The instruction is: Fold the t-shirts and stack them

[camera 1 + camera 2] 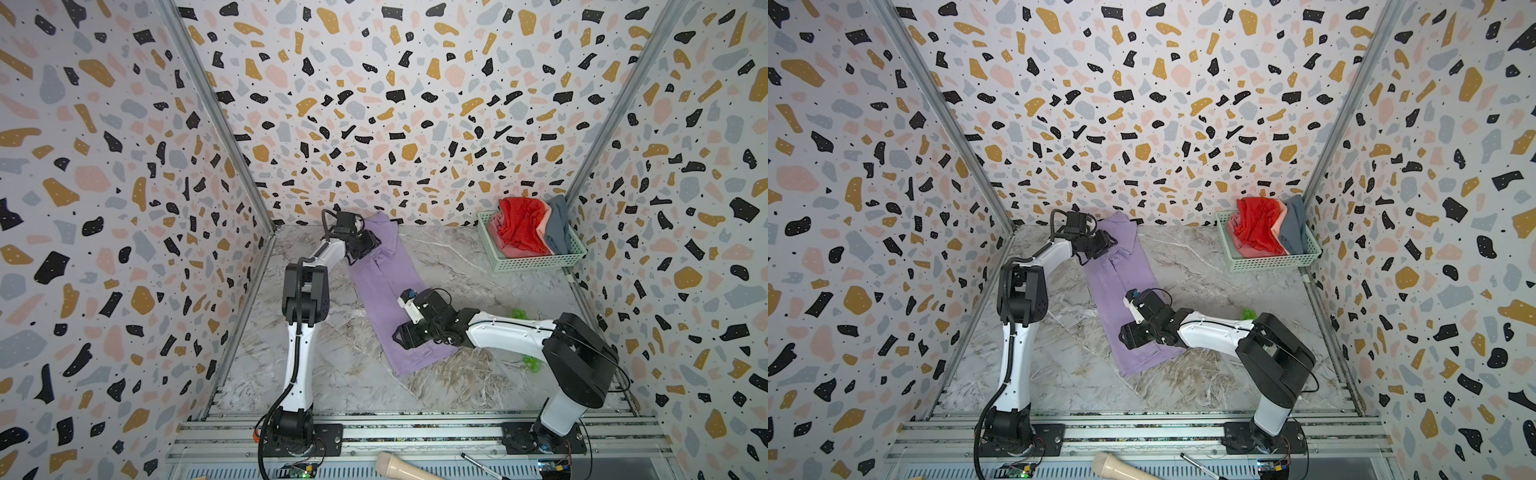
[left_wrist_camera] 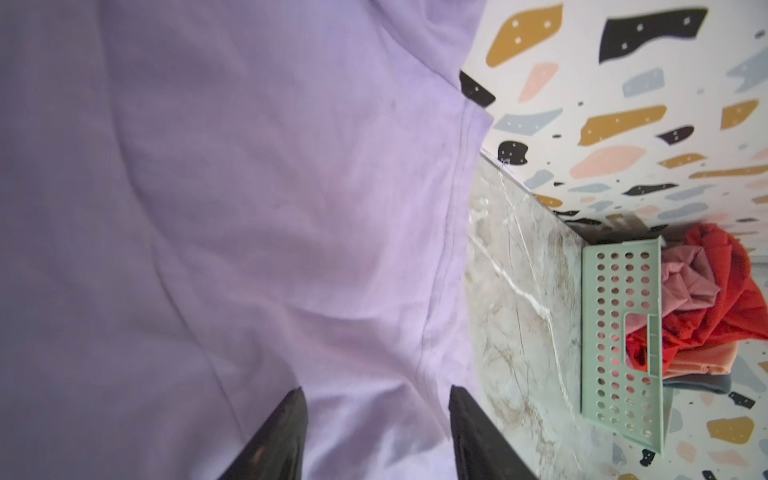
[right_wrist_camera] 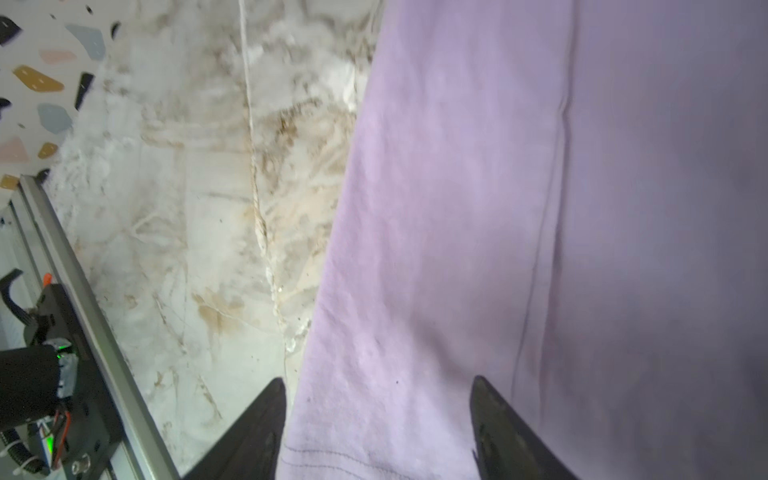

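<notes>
The lavender-purple t-shirt (image 1: 386, 286) (image 1: 1121, 286) lies as a long narrow strip slanting from the back wall toward the table's front. My left gripper (image 1: 371, 245) (image 1: 1106, 243) (image 2: 376, 395) hovers open over its far end, the fingers apart with rumpled cloth (image 2: 249, 208) under them. At the near hem end my right gripper (image 1: 401, 336) (image 1: 1127, 337) (image 3: 378, 382) is open as well, straddling the shirt's left edge (image 3: 415, 249). The bright red (image 1: 521, 226), salmon pink (image 1: 515, 252) and blue-grey (image 1: 559, 228) t-shirts are bunched in the basket.
The pale green mesh basket (image 1: 536, 262) (image 1: 1271, 262) (image 2: 615, 332) stands in the back right corner. Small green things (image 1: 517, 312) peek from behind the right arm. A beige handle (image 1: 399, 467) and a pen (image 1: 478, 461) lie on the front rail.
</notes>
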Controlling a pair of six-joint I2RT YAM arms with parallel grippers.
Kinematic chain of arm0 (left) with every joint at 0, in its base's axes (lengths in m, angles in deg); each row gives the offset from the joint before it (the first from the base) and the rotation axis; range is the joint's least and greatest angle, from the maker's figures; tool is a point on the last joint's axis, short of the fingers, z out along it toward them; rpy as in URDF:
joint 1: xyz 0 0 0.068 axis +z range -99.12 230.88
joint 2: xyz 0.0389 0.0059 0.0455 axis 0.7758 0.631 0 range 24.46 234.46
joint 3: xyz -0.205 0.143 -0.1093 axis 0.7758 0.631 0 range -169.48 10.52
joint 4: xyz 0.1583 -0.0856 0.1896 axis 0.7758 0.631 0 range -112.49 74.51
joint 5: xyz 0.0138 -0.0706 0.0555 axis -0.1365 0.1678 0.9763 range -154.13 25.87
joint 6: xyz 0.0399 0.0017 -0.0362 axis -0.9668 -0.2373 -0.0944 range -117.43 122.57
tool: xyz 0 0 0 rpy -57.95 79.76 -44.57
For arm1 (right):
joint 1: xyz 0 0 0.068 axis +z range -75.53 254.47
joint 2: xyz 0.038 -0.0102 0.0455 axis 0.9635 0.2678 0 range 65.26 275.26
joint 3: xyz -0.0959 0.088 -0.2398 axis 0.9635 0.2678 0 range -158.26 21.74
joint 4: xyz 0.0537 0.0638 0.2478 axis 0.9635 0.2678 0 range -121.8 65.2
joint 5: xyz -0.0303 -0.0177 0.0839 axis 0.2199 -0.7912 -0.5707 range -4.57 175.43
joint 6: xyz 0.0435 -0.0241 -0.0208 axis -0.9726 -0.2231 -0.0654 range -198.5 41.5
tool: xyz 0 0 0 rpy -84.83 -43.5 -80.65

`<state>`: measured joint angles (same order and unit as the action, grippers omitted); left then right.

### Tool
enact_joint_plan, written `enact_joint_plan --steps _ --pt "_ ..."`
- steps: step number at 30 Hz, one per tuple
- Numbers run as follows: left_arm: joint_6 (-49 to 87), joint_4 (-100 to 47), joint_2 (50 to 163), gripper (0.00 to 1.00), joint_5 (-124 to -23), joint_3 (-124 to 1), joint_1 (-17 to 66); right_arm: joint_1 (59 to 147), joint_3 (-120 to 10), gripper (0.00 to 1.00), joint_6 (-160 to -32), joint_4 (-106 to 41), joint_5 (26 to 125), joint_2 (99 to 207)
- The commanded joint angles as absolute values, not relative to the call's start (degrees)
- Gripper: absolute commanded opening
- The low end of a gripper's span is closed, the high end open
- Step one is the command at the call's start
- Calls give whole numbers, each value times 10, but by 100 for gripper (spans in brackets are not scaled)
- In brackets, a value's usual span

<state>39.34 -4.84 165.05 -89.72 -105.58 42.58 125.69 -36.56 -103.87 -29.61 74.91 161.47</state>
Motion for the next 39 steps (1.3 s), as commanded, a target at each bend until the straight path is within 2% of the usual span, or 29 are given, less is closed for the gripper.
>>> enact_joint_plan --steps 1,6,13,19,23,28,35,39 --pt "369 -42 1584 57 -870 -1001 437 1247 -395 71 -1011 -275 797 1607" --pt "381 -61 1581 57 -849 -956 432 1230 -405 70 -984 -290 801 1667" --pt "380 -50 1627 57 -834 -991 420 1237 -399 65 -985 -311 767 1725" --pt "372 -35 1674 57 -866 -1034 388 1295 -380 63 -999 -316 735 1746" --pt "354 -14 1687 57 -875 -1046 360 1340 -405 62 -981 -264 750 1763" --pt "356 -40 1657 57 -869 -984 356 1351 -391 63 -995 -261 778 1751" --pt "372 -20 1635 57 -825 -977 368 1337 -383 63 -978 -229 810 1732" --pt "379 -23 1632 57 -831 -976 369 1339 -355 63 -987 -232 804 1705"
